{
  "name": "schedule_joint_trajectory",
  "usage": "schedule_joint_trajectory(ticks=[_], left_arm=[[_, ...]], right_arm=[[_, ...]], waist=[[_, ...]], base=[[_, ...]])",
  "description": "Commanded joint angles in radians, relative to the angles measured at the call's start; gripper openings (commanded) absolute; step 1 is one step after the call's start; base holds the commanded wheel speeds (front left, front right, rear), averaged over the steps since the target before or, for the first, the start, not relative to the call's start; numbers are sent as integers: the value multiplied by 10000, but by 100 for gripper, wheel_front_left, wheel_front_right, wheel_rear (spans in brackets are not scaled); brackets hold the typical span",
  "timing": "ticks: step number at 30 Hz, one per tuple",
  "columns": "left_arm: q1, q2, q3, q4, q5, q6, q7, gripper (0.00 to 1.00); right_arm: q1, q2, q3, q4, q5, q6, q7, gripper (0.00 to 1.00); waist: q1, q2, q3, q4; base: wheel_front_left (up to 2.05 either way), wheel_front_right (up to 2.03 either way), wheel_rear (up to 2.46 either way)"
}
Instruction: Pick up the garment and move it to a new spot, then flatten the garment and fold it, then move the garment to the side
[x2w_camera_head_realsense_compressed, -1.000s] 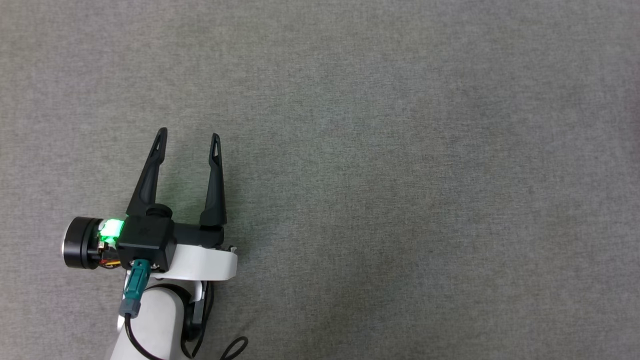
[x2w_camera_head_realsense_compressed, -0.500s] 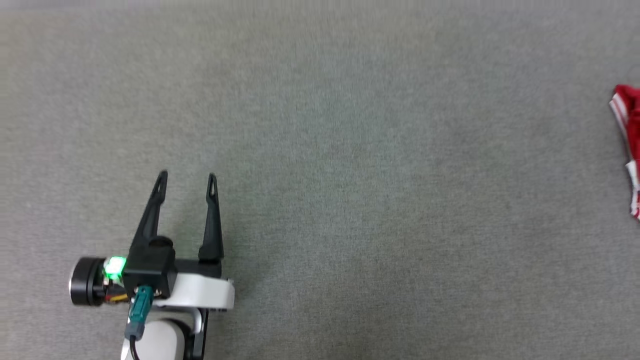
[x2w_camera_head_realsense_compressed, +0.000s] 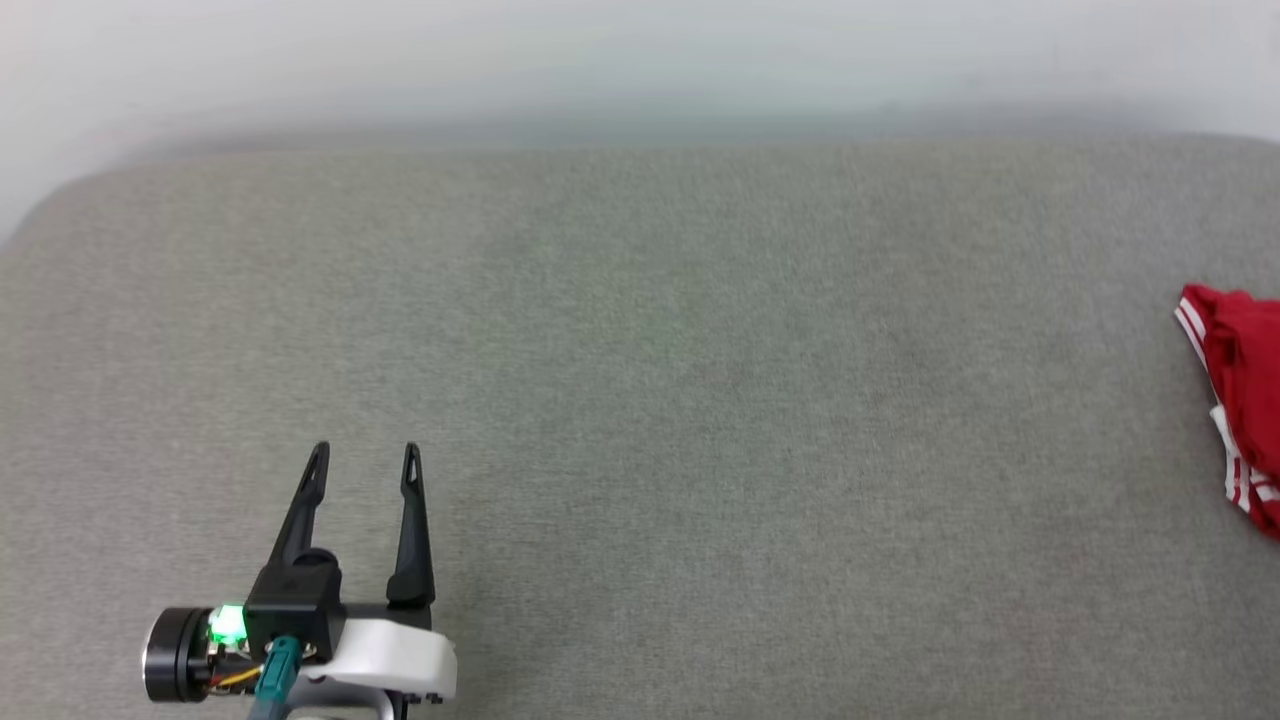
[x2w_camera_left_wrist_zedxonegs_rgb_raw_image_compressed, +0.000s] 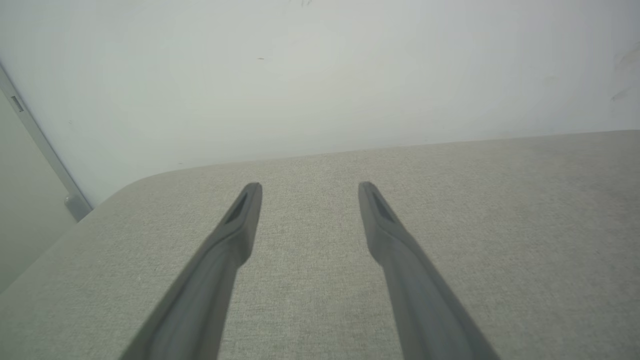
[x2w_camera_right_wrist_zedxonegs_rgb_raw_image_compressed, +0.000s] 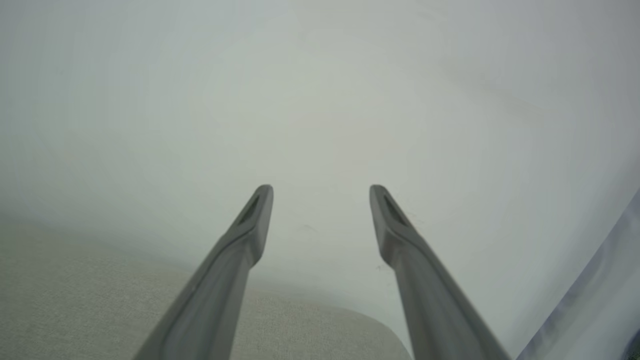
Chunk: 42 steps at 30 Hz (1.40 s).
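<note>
Left gripper (x2w_camera_head_realsense_compressed: 366, 452) sits low at the near left of the grey cloth surface (x2w_camera_head_realsense_compressed: 700, 400), fingers spread, nothing between them, tips toward the pale wall (x2w_camera_head_realsense_compressed: 600, 60). Right gripper (x2w_camera_right_wrist_zedxonegs_rgb_raw_image_compressed: 321, 190) likewise spread and empty, aimed at the wall above a rounded corner of the surface. Garment (x2w_camera_head_realsense_compressed: 1235, 390), red with white striped trim, lies bunched on the surface at the far right, cut off by the frame edge, well apart from the left gripper.

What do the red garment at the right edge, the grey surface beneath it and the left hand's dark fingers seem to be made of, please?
The bright red garment with white stripes looks like matte knit fabric: it lies in limp folds. The grey surface seems matte woven upholstery, by its fine heathered weave and rounded corner. The left hand's long dark fingers look like smooth moulded plastic.
</note>
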Motion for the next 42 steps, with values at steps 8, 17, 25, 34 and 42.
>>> schedule_joint_trajectory(ticks=[8, 17, 25, 34, 42], left_arm=[[513, -53, 210, 236, -191, -92, -22, 100], [752, -47, 349, 420, -256, -190, -22, 100], [999, -81, 431, 447, -335, -425, -22, 100], [1227, -148, 501, 472, -388, -658, -22, 100], [1333, -197, 560, 544, -417, -843, -22, 100]], right_arm=[[2229, 2164, 162, -2403, -567, -12, -132, 100], [4338, 3616, 322, -2608, -404, -12, -148, 100], [5508, 4062, 250, -2551, -194, -12, -159, 100], [6562, 4386, 14, -2943, -206, -11, -165, 100], [6979, 4496, -54, -3101, -296, -11, -166, 100]], waist=[[2, 0, -879, 411], [2, 0, -1313, 444], [2, 0, -1631, 249], [2, 0, -1847, 175], [2, 0, -1889, 203]], base=[[0, 0, 0], [0, 0, 0], [0, 0, 0], [0, 0, 0], [0, 0, 0]])
